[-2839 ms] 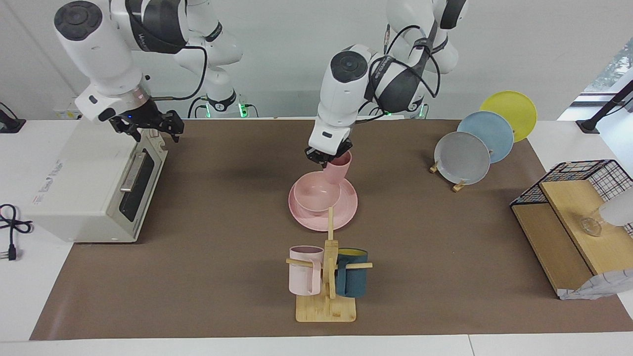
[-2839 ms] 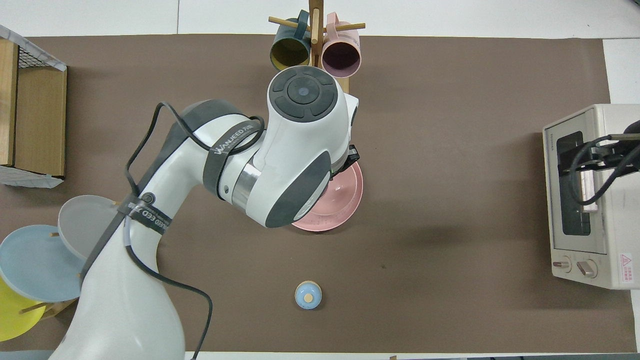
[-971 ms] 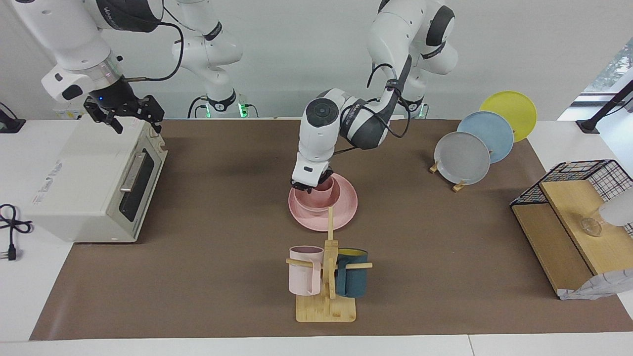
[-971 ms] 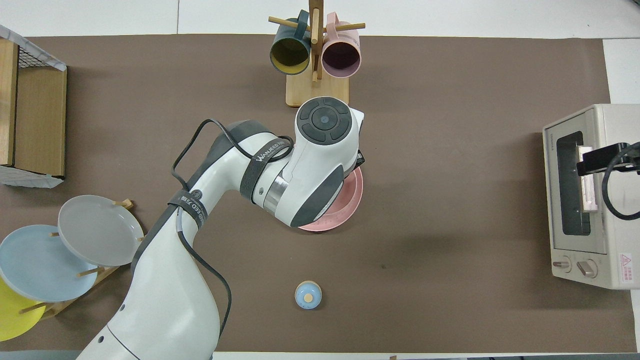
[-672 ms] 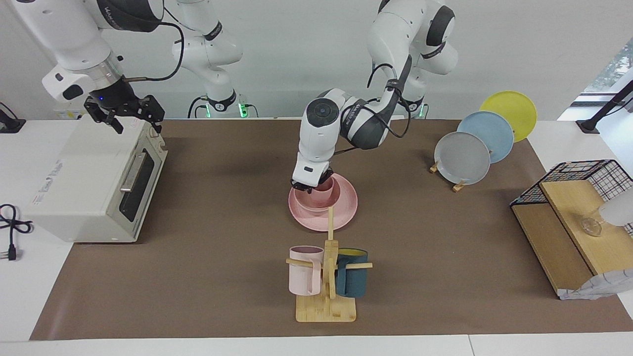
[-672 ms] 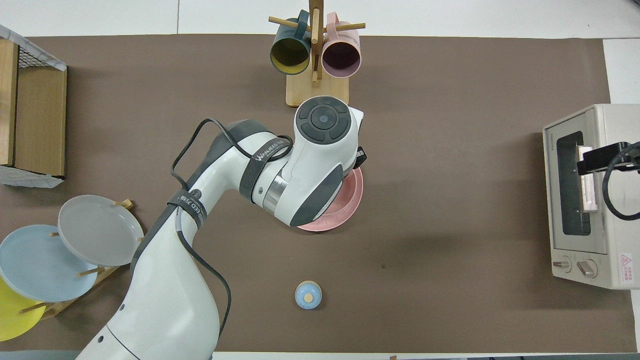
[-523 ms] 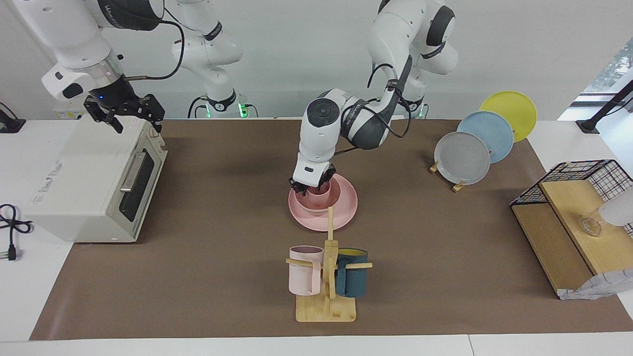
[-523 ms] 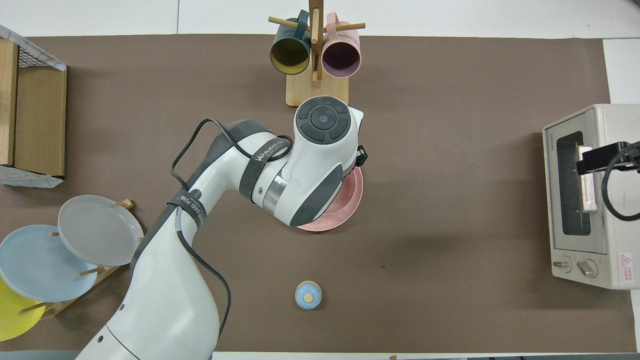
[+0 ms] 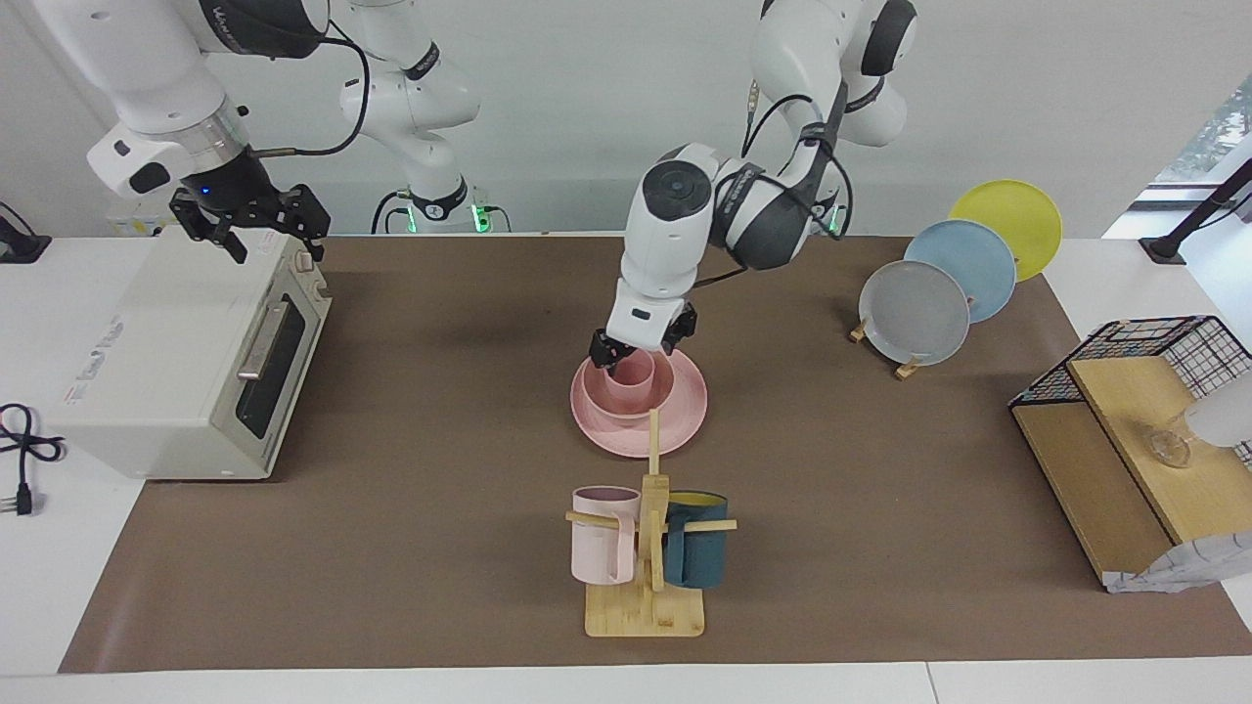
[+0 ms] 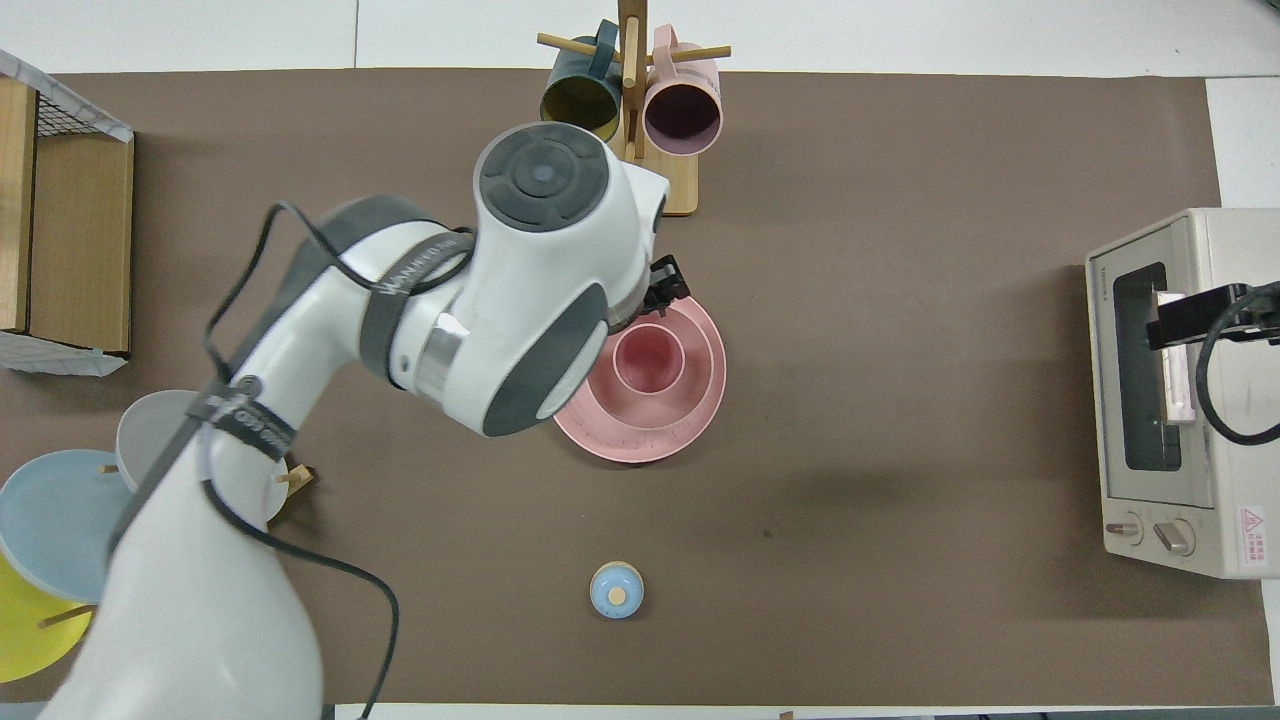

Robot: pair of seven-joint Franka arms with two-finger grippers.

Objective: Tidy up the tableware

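Note:
The pink plate (image 9: 685, 416) lies at the middle of the table. The pink bowl (image 9: 657, 399) sits on it, and the small pink cup (image 9: 629, 376) stands upright in the bowl. The overhead view shows the same stack: plate (image 10: 640, 445), bowl (image 10: 702, 352), cup (image 10: 649, 360). My left gripper (image 9: 636, 347) is open and empty just above the cup's rim, clear of it; its fingertips (image 10: 668, 282) show past the wrist in the overhead view. My right gripper (image 9: 249, 223) waits open over the toaster oven (image 9: 176, 362), and also shows in the overhead view (image 10: 1200, 318).
A wooden mug tree (image 9: 646, 587) with a pale pink mug (image 9: 602, 536) and a teal mug (image 9: 696, 540) stands farther from the robots than the plate. A rack of grey, blue and yellow plates (image 9: 915, 311) and a wire shelf (image 9: 1144, 430) are toward the left arm's end. A small blue knob (image 10: 616, 590) lies nearer the robots.
My left gripper lowered the cup into the bowl, opened, and has risen off it. The cup stays standing in the bowl. The right gripper has hardly moved.

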